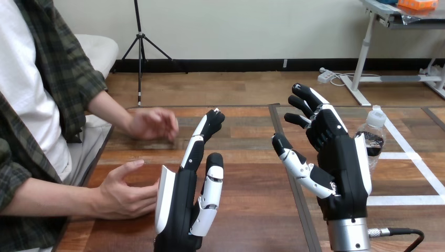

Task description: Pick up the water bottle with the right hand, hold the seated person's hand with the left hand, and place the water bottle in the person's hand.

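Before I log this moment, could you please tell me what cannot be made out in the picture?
1. Head view: the water bottle has its left side hidden behind the right hand.
2. Head view: the person's lower hand reaches the edge of the left hand, and whether they touch cannot be told.
3. Head view: the person's upper hand is blurred, so its fingers are unclear.

So the robot's black-and-white left hand is a glossy black moulded body with a long white shell down its back edge, white plates on the thumb and white strips along the black fingers. The black-and-white right hand is the same deal: chunky black palm, white shell on the outer side, pale jointed thumb links. It's mounted on a round silver metal forearm.
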Available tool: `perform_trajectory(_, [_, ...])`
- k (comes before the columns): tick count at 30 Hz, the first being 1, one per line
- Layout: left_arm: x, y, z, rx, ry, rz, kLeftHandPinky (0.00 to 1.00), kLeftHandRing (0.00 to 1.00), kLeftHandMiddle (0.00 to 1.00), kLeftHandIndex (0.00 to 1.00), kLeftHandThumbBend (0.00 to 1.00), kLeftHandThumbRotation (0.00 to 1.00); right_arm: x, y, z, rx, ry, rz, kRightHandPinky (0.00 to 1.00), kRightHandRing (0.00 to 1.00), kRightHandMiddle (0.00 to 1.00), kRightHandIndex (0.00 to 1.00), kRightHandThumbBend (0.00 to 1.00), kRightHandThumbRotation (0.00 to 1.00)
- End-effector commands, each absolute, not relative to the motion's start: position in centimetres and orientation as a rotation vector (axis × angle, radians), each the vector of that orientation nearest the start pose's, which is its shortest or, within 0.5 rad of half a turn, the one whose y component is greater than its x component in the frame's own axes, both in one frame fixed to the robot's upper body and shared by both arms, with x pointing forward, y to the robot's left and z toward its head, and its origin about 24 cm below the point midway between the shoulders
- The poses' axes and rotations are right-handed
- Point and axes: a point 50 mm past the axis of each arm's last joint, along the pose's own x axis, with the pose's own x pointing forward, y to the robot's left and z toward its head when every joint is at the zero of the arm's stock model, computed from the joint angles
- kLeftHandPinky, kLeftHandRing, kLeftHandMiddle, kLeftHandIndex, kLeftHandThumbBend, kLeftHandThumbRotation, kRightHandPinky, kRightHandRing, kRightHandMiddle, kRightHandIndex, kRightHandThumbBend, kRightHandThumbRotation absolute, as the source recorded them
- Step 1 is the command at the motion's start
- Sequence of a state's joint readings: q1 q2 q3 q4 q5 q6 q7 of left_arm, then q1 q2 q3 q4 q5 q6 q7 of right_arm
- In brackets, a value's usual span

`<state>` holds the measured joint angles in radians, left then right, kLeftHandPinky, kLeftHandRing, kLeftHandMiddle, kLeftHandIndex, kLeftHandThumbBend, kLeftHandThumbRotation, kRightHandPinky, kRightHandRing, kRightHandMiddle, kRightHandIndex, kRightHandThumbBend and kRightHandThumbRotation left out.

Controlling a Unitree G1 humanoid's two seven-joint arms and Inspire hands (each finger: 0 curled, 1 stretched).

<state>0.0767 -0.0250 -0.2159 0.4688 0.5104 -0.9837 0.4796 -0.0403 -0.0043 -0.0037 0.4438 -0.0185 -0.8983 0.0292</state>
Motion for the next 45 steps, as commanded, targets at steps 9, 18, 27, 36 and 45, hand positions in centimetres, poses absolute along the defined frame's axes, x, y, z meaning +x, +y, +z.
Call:
perform_trajectory(9, [20.4,8.18,2.54,0.143,-0.595,-0.055,0.89,0.87,0.88,0.91,0.07,1.0,24.55,-14.1,4.74,-0.012,-0.556,0.059,0.76,0.86,0.88,0.82,0.52,0.18])
perform_trajectory(18, [20.35,8.17,2.49,0.145,-0.591,-0.057,0.88,0.87,0.89,0.91,0.05,1.0,24.5,-14.1,4.67,-0.009,-0.552,0.058,0.75,0.86,0.88,0.82,0.52,0.17])
perform_trajectory(27, [20.35,8.12,2.49,0.141,-0.586,-0.051,0.88,0.87,0.88,0.91,0.06,1.0,24.45,-14.14,4.65,-0.011,-0.549,0.058,0.75,0.85,0.88,0.82,0.52,0.18])
perform_trajectory(36, [20.28,8.07,2.47,0.147,-0.584,-0.058,0.89,0.87,0.89,0.91,0.07,1.0,24.42,-14.18,4.66,-0.008,-0.552,0.06,0.76,0.86,0.88,0.82,0.52,0.18])
perform_trajectory(45, [20.28,7.98,2.44,0.136,-0.59,-0.059,0.89,0.87,0.89,0.91,0.06,1.0,24.4,-14.21,4.66,-0.007,-0.547,0.056,0.76,0.85,0.88,0.82,0.53,0.18])
